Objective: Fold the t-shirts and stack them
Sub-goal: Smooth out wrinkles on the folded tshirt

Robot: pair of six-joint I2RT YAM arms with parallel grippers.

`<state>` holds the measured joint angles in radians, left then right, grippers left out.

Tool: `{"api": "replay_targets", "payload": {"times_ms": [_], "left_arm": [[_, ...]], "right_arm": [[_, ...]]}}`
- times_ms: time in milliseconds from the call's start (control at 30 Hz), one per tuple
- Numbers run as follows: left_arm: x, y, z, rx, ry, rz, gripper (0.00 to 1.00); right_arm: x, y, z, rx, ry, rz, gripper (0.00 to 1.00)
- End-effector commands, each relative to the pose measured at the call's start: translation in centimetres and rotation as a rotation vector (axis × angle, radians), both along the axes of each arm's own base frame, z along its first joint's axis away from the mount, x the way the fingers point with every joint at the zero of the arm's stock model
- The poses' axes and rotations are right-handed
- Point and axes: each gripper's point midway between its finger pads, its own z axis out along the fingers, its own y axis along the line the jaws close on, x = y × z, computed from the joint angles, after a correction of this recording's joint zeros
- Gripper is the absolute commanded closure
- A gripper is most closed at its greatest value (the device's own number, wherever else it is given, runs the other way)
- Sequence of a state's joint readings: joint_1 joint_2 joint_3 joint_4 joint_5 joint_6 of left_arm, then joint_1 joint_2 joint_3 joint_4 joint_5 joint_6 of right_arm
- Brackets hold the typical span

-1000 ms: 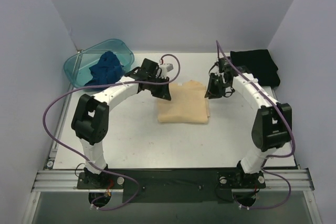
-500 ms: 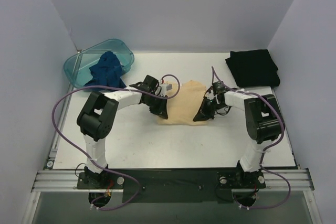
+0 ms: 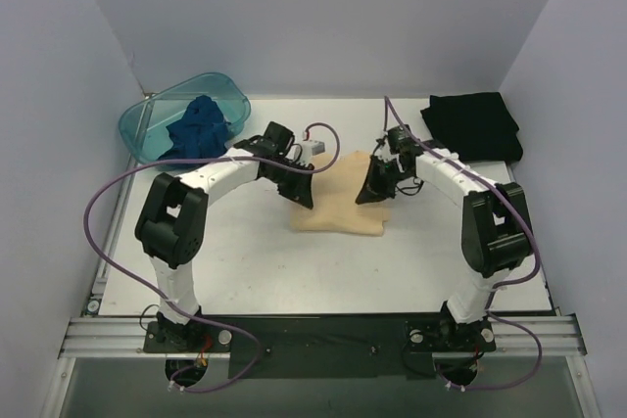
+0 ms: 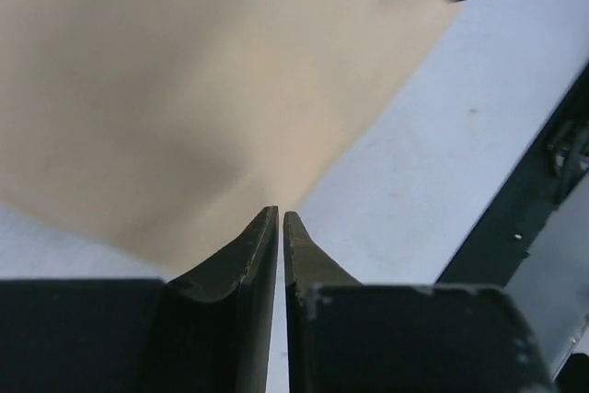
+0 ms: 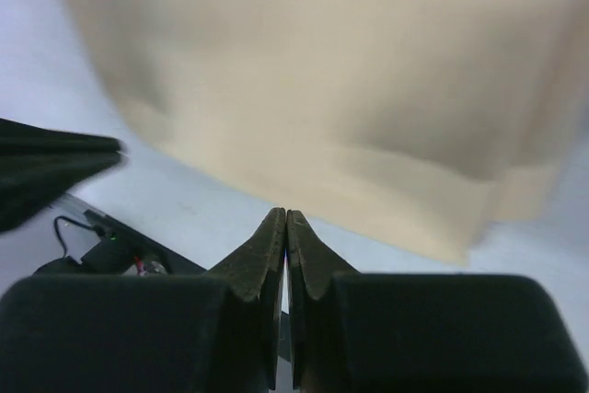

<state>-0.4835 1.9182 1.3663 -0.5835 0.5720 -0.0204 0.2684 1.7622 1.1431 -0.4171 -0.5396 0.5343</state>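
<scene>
Bench [image 3: 245, 261]: white, enclosed by pale walls on three sides, with two arms mounted at its near edge.

Item 1, tan t-shirt [image 3: 343, 214]: lies in the middle of the bench, between the two wrists. It is partly folded and its outline is uneven. The near edge is fairly straight and the far part is narrower and rumpled. Stepped layers of cloth show along one edge in the right wrist view.

Item 2, black t-shirt [image 3: 475, 124]: sits at the far right corner of the bench. It is folded flat into a neat rectangle, well apart from the tan t-shirt.

Item 3, dark blue t-shirt [image 3: 199, 127]: a crumpled, unfolded heap inside the basin, rising above its rim.

Basin [image 3: 132, 126]: teal and translucent, at the far left corner of the bench.

Left gripper [image 4: 279, 215]: at the left side of the tan t-shirt. The jaws are narrow, with only a thin slit between them, and are closed on nothing, above the shirt. The cloth lies below the tips.

Right gripper [image 5: 286, 213]: over the right side of the tan t-shirt. The jaws are pressed fully together with nothing seen between them. The tips are above the shirt, away from its layered edge.

Cables [image 3: 98, 208]: purple, one looping out from each arm.
</scene>
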Motion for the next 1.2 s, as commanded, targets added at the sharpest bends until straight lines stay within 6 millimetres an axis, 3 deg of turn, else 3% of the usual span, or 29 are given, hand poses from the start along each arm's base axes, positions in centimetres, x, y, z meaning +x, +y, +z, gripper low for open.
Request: {"api": "replay_targets", "payload": {"times_ms": [0, 100, 300, 400, 500, 600, 667, 833, 900, 967, 1033, 1167], "left_arm": [[-2.9, -5.8, 6.1, -0.212, 0.007, -0.122, 0.83], [-1.3, -4.2, 5.8, -0.184, 0.012, -0.018, 0.83], [2.3, 2.4, 5.1, -0.104, -0.026, 0.193, 0.83], [2.1, 3.9, 4.3, -0.058, -0.039, 0.205, 0.83], [1.6, 4.1, 4.4, -0.069, -0.058, 0.206, 0.83], [1.8, 4.2, 5.1, -0.069, -0.086, 0.192, 0.83], [1.9, 4.0, 5.3, -0.072, -0.089, 0.189, 0.83], [1.8, 2.3, 6.2, -0.090, -0.099, 0.156, 0.83], [1.6, 1.8, 6.3, -0.094, -0.100, 0.144, 0.83], [1.4, 1.6, 6.1, -0.092, -0.094, 0.137, 0.83], [1.3, 1.7, 5.8, -0.087, -0.088, 0.140, 0.82], [1.2, 1.7, 5.7, -0.083, -0.087, 0.138, 0.83]], "right_arm": [[2.4, 6.0, 5.6, 0.170, -0.137, 0.067, 1.00], [2.6, 9.7, 5.8, 0.276, -0.098, 0.077, 1.00], [0.9, 12.3, 0.3, 0.345, 0.043, 0.023, 1.00], [-1.0, 11.0, -5.3, 0.251, 0.142, 0.001, 1.00], [-3.1, 9.2, -8.5, 0.178, 0.225, -0.017, 1.00], [-3.1, 8.7, -7.6, 0.149, 0.190, 0.013, 1.00], [-2.2, 8.9, -5.5, 0.144, 0.146, 0.048, 1.00], [-0.2, 11.5, 2.9, 0.190, -0.028, 0.168, 1.00], [-0.8, 12.0, 4.3, 0.215, -0.048, 0.179, 1.00], [-1.8, 12.0, 3.9, 0.222, -0.030, 0.169, 1.00], [-2.7, 11.4, 2.2, 0.217, 0.002, 0.146, 1.00], [-4.3, 9.9, -3.0, 0.155, 0.096, 0.112, 1.00]]}}
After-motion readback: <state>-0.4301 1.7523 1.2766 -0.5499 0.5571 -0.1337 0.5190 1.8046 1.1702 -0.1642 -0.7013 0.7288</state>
